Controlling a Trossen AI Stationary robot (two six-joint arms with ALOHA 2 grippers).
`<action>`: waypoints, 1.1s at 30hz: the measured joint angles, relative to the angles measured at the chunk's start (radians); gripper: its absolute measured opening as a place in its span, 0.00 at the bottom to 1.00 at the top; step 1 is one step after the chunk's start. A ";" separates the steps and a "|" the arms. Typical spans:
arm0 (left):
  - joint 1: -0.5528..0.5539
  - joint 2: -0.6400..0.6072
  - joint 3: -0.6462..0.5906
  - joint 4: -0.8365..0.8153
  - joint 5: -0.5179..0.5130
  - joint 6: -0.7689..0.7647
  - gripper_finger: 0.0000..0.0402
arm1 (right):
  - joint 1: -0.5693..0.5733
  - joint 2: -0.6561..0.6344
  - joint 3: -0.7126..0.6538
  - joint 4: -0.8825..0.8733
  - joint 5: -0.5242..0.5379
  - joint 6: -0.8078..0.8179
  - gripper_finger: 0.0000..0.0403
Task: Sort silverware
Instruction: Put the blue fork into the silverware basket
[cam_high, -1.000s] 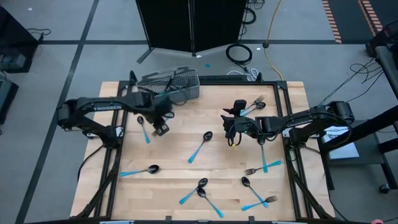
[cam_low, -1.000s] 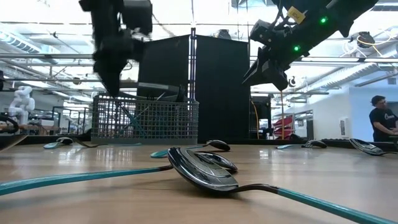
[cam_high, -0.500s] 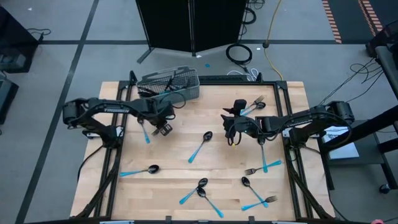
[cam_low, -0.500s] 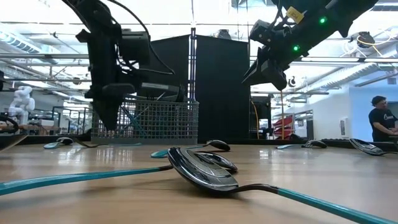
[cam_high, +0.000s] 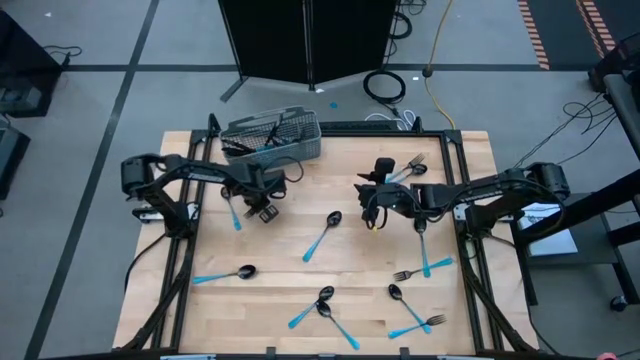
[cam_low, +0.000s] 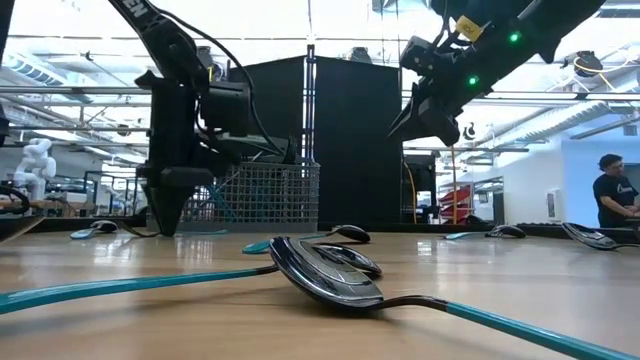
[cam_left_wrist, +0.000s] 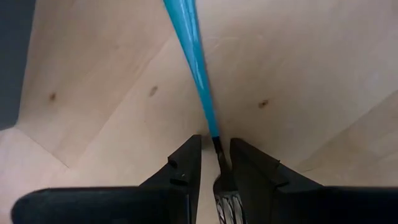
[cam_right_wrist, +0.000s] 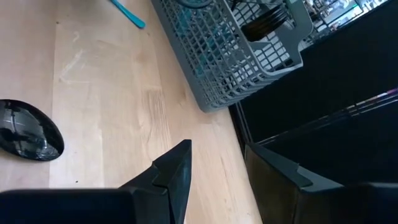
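Light-blue-handled forks and spoons lie scattered flat on the wooden table (cam_high: 280, 260). My left gripper (cam_left_wrist: 216, 142) points straight down with its tips at the tabletop (cam_low: 163, 225), near the table's far left (cam_high: 250, 200). It is open, and its fingers stand on either side of the dark neck of a fork (cam_left_wrist: 217, 149) without touching it; the fork's blue handle (cam_left_wrist: 193, 56) runs away from the fingers. My right gripper (cam_right_wrist: 217, 162) is open and holds nothing. It hangs raised over the table's middle right (cam_high: 372, 215) (cam_low: 430, 110).
A grey wire-mesh basket (cam_high: 272, 137) (cam_right_wrist: 236, 56) with some silverware in it stands at the far edge. Spoons lie at mid-table (cam_high: 322, 235), near left (cam_high: 222, 274) and near centre (cam_high: 322, 305). Forks lie on the right (cam_high: 425, 265) (cam_high: 415, 322). A person (cam_low: 612, 195) stands in the room beyond.
My left gripper has come down from above the basket's height until its fingertips are at the tabletop beside the basket, still pointing down. No silverware has moved.
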 joint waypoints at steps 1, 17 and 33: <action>0.000 0.008 0.000 0.000 0.000 0.008 0.22 | -0.001 0.000 0.000 0.000 0.000 0.000 0.36; 0.001 0.003 -0.002 -0.002 0.036 0.198 0.02 | -0.001 0.000 0.000 0.000 0.004 0.001 0.36; -0.100 0.008 0.472 -0.472 -0.058 0.391 0.00 | -0.001 0.000 0.000 0.000 0.005 0.000 0.36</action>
